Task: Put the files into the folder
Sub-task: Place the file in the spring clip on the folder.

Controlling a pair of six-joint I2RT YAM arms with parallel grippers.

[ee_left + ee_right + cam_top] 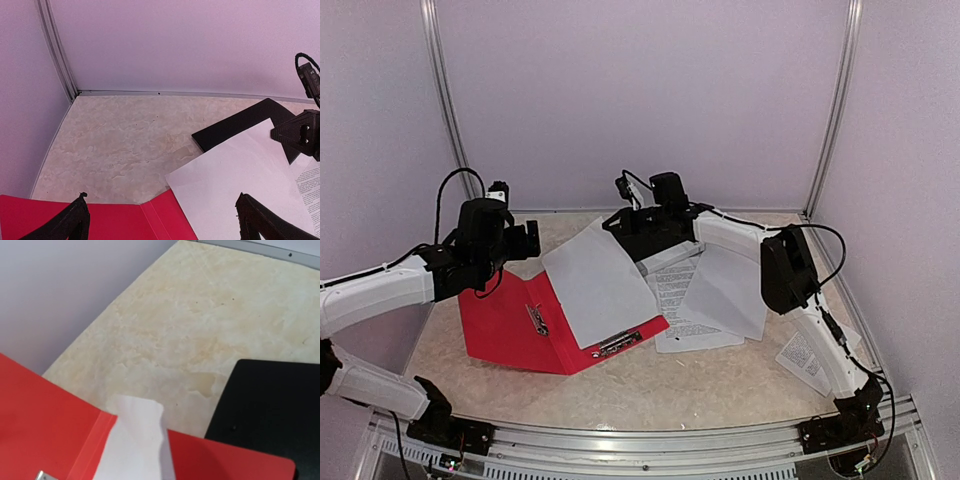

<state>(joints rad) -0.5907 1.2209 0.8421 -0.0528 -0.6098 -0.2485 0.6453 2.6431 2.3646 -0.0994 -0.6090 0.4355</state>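
The red folder (510, 330) lies open at the left middle, with a metal clip (620, 343) at its near edge. A blank white sheet (600, 285) lies across its right half and sticks out past the far edge. My right gripper (620, 228) is at this sheet's far corner. In the right wrist view the sheet (137, 440) curls up close over the folder (45, 410), and the fingers are out of frame. My left gripper (525, 242) is open and empty above the folder's far edge (115, 222), beside the sheet (240, 175).
A printed sheet (680, 300) and a blank sheet (725, 290) overlap right of the folder. A small printed sheet (805, 355) lies at the right, by the right arm. A flat black pad (270, 405) lies under the held sheet's far end. Walls close off the back and both sides.
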